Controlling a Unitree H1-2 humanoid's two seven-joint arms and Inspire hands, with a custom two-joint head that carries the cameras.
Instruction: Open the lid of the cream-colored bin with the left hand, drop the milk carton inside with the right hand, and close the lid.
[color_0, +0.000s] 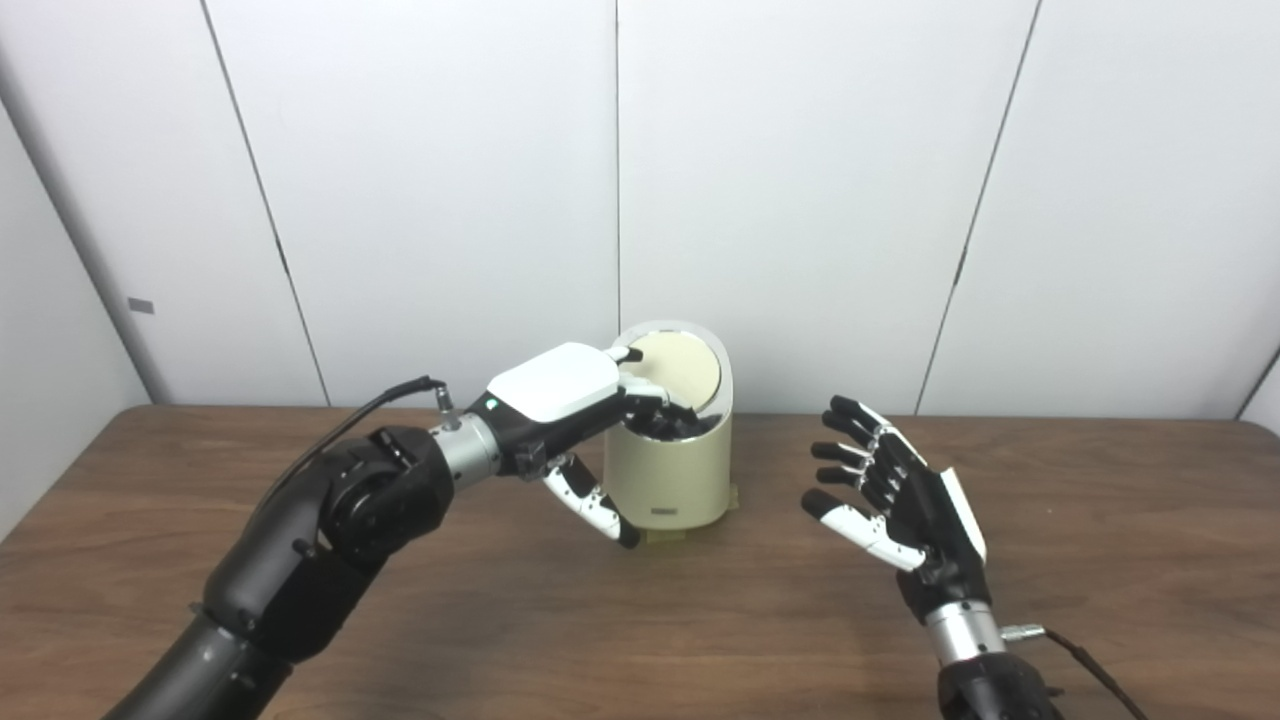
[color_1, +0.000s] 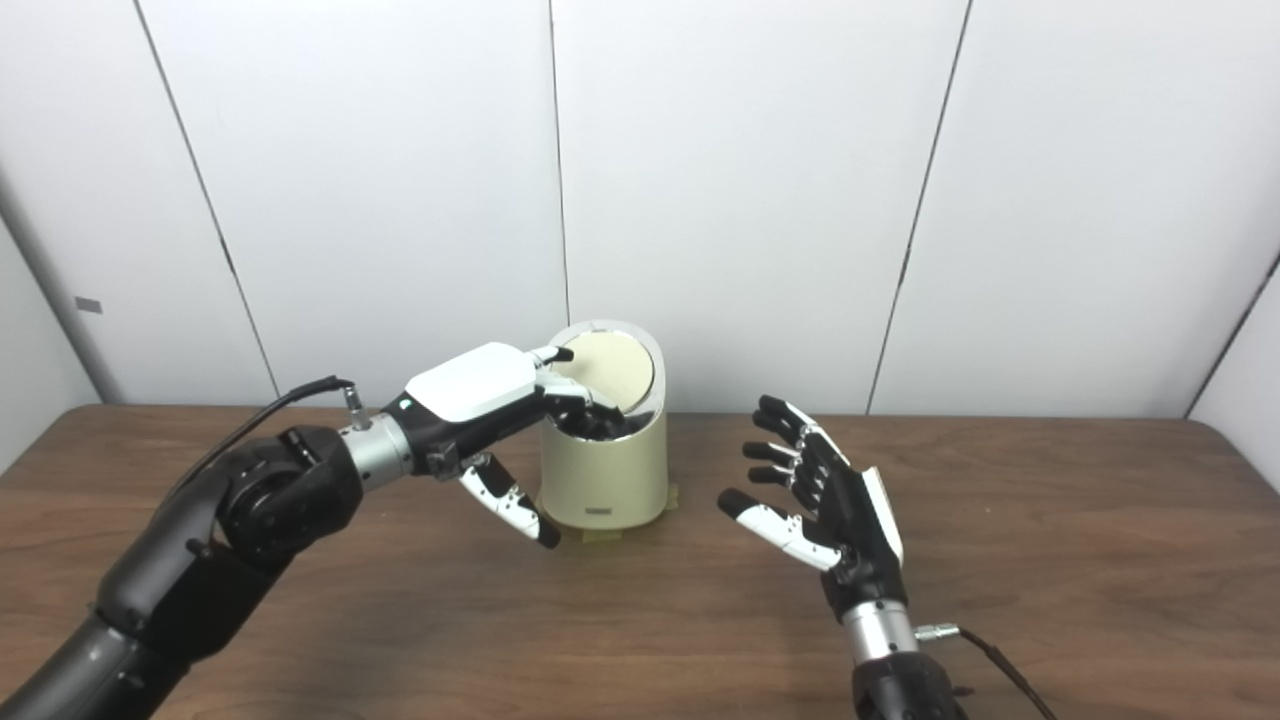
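- Leftmost, the left hand (color_0: 560, 400) reaches over the cream-colored bin (color_0: 672, 470); its fingers (color_0: 650, 390) rest against the raised lid (color_0: 680, 365) and dip into the opening, thumb hanging beside the wall.
- Right of the bin, the right hand (color_0: 905, 500) hovers empty, fingers spread.
- No milk carton shows.

**A:** What are my arms doing right now?

**B:** My left hand (color_0: 570, 405) reaches forward at the end of a bent arm, back of the hand up, fingers (color_0: 650, 395) curled down, thumb hanging below. My right hand (color_0: 895, 495) is upright, palm facing left, fingers spread, holding nothing.
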